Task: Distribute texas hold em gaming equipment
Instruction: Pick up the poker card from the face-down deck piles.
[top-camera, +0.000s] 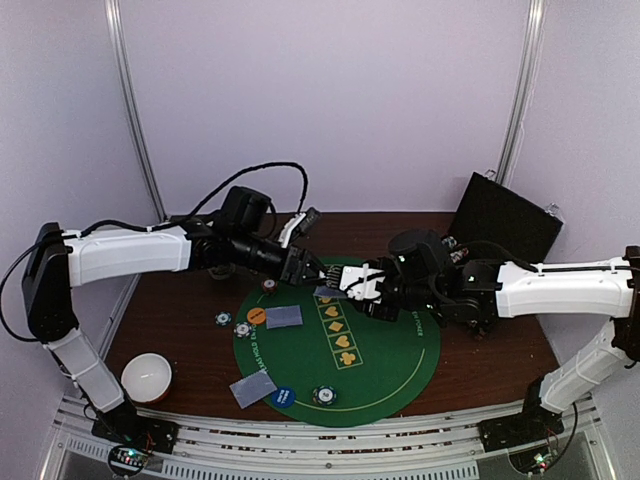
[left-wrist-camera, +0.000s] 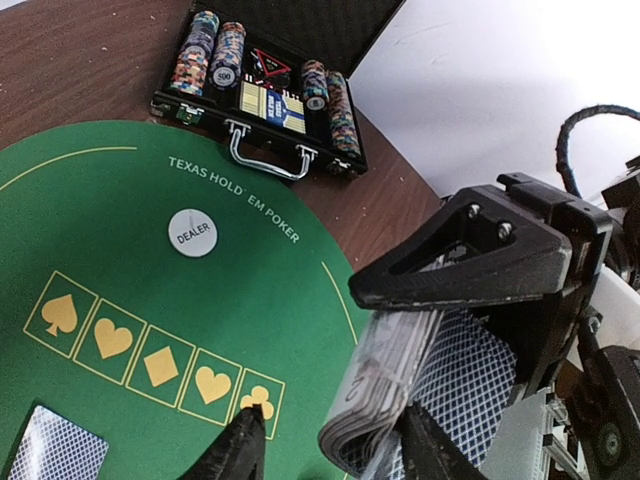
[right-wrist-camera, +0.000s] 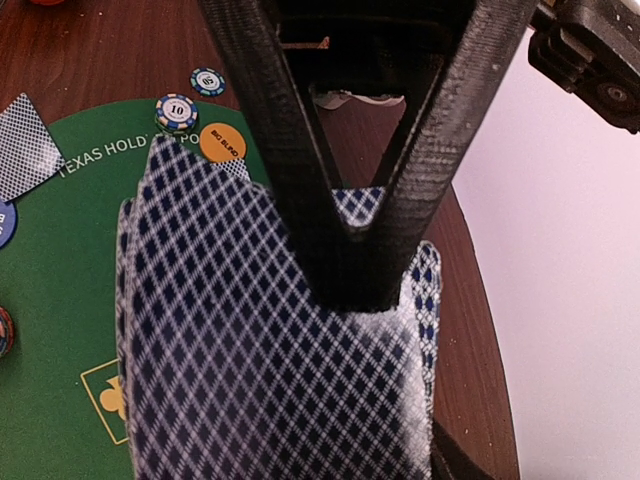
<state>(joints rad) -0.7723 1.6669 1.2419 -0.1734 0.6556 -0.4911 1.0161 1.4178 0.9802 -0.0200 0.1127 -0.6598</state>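
Top view, centre: the right tool (top-camera: 365, 287) is clamped on the deck of blue-diamond-backed playing cards (right-wrist-camera: 270, 350). It holds the deck above the round green felt mat (top-camera: 400, 385) so that, we judge, one card can be drawn off. The left tool (left-wrist-camera: 335, 450) straddles the deck's corner, jaws apart. A face-down card (top-camera: 283, 317) lies left of centre on the mat. We judge that the mat's lower right offers open room.
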